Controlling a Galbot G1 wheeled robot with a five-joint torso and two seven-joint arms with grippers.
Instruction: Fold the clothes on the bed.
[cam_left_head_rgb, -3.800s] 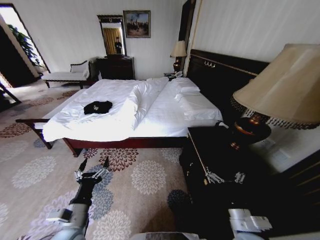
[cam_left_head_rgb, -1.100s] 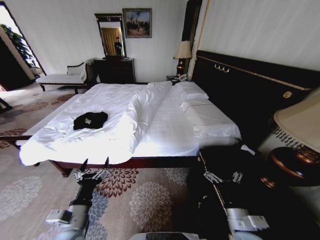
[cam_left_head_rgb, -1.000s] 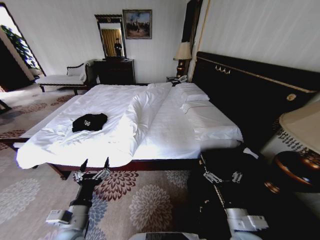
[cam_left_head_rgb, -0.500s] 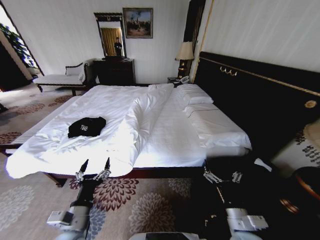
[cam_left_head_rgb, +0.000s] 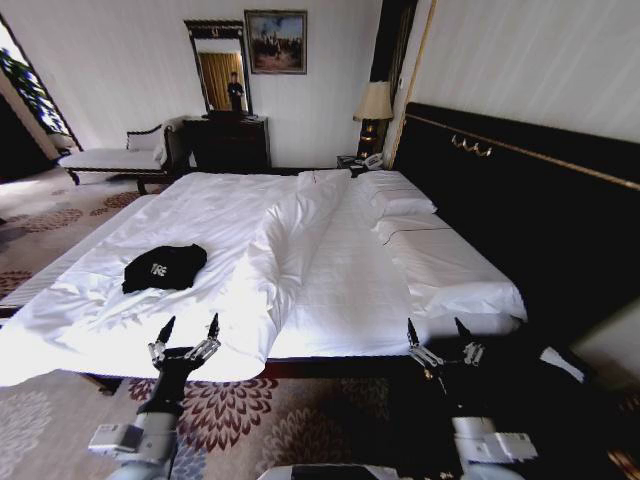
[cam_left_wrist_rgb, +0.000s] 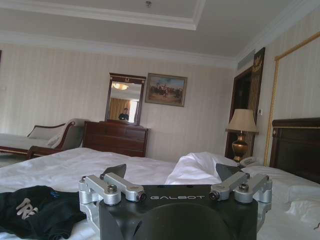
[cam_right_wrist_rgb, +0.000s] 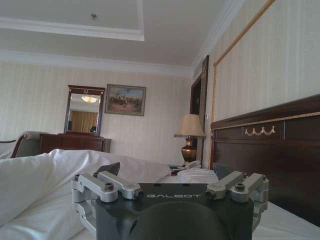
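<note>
1. We count one crumpled black cotton T-shirt with white lettering (cam_left_head_rgb: 164, 267) and one large white-sheeted double bed with a dark headboard (cam_left_head_rgb: 350, 270).
2. Our left tool (cam_left_head_rgb: 187, 334) and right tool (cam_left_head_rgb: 437, 338) are both spread, holding nothing, at the bed's near edge.
3. The shirt lies on the duvet just beyond the left tool; a patterned carpet (cam_left_head_rgb: 230, 410) is underneath.

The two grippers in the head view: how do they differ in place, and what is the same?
The left gripper hangs over the white duvet at the bed's near edge, close to the black T-shirt. The right gripper hangs at the headboard end, near the pillows, far from the T-shirt. Both are open, empty and point forward.
</note>
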